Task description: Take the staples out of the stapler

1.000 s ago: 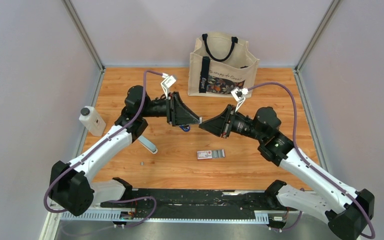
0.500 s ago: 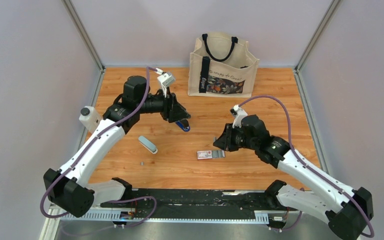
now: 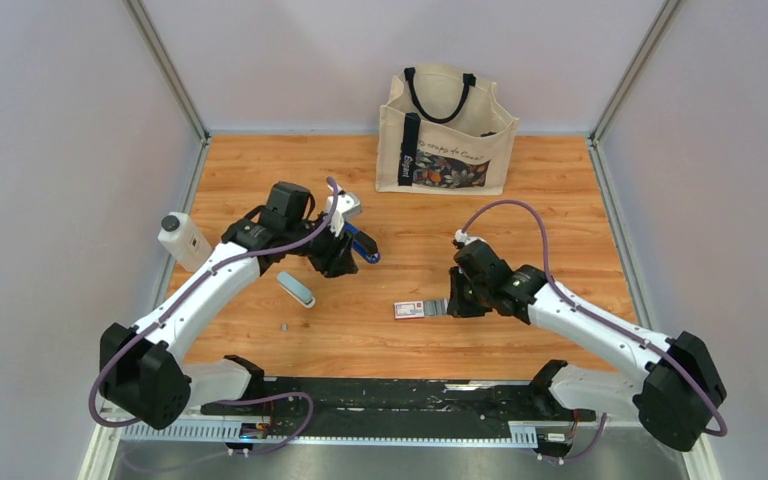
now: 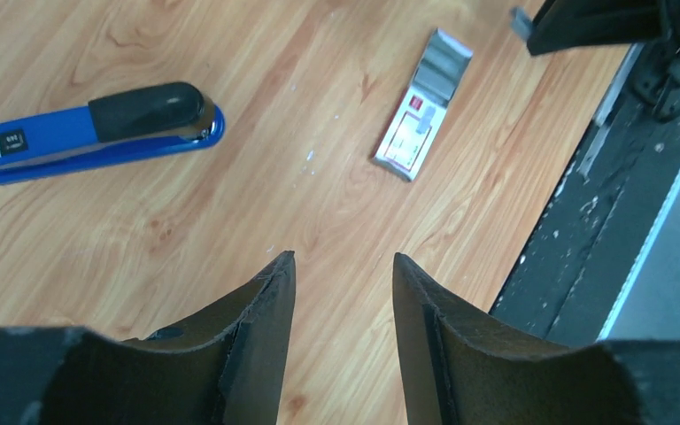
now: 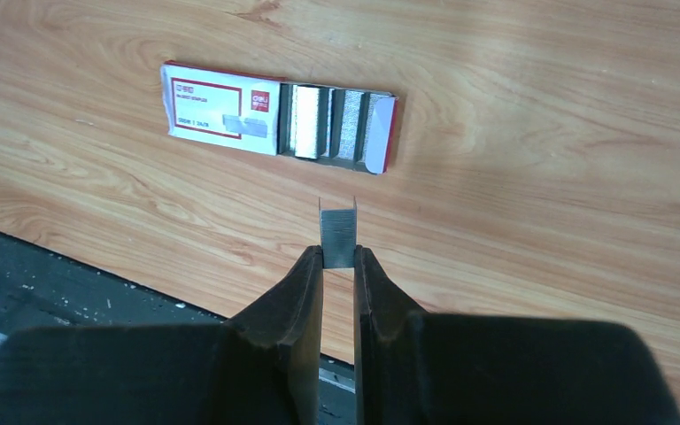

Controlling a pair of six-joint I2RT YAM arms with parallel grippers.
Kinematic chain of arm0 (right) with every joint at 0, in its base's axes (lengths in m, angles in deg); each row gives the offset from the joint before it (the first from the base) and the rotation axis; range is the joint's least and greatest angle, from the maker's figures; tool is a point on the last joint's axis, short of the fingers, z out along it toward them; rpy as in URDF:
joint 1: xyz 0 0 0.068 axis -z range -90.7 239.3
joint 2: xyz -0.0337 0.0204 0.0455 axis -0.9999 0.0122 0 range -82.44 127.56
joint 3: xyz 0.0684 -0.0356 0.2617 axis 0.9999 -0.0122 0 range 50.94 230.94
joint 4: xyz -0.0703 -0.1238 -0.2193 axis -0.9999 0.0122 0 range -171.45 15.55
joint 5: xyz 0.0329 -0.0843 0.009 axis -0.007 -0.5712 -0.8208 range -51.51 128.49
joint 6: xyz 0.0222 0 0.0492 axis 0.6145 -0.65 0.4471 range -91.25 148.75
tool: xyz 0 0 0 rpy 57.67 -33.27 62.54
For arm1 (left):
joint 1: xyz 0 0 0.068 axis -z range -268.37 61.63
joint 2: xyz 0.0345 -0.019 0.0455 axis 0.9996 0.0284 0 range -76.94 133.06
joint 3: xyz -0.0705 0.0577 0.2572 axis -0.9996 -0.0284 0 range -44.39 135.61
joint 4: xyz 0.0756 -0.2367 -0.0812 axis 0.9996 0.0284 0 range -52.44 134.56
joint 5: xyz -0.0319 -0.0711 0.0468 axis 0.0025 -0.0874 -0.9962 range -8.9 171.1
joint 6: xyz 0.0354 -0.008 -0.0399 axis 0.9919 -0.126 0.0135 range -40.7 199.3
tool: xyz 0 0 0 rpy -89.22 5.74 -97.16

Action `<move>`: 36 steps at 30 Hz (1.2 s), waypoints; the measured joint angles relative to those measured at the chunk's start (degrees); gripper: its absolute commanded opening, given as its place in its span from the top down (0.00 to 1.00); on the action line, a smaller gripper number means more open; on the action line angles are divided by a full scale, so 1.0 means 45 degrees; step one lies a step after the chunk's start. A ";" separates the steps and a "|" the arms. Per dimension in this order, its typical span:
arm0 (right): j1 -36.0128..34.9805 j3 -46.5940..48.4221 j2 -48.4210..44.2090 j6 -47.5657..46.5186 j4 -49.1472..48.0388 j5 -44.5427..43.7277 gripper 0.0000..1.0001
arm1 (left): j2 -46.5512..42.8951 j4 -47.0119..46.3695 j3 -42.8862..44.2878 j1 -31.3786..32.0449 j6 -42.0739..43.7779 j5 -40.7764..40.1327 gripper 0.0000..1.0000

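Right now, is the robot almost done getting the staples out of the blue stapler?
Nearly. Done: the staples look out of the stapler, which lies untouched on the table. In hand: the right jaws pinch the strip close to the little staple box, while the left jaws hang open, holding nothing. Left: probably only setting the strip down, perhaps in or beside that box.
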 measured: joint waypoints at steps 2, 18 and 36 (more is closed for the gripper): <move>0.0000 0.0000 0.0301 -0.0005 -0.0024 -0.0068 0.93 | 0.0000 0.0102 -0.0282 0.0000 0.0427 -0.0083 0.49; -0.0034 0.1088 0.3288 -0.0826 -0.0452 -0.0058 0.95 | -0.0010 -0.0301 -0.1919 0.0000 0.1875 -0.0121 0.50; -0.0034 0.1161 0.4172 -0.0971 -0.0495 0.0034 0.94 | -0.0457 -0.0627 -0.1923 0.0000 0.1914 -0.0015 0.49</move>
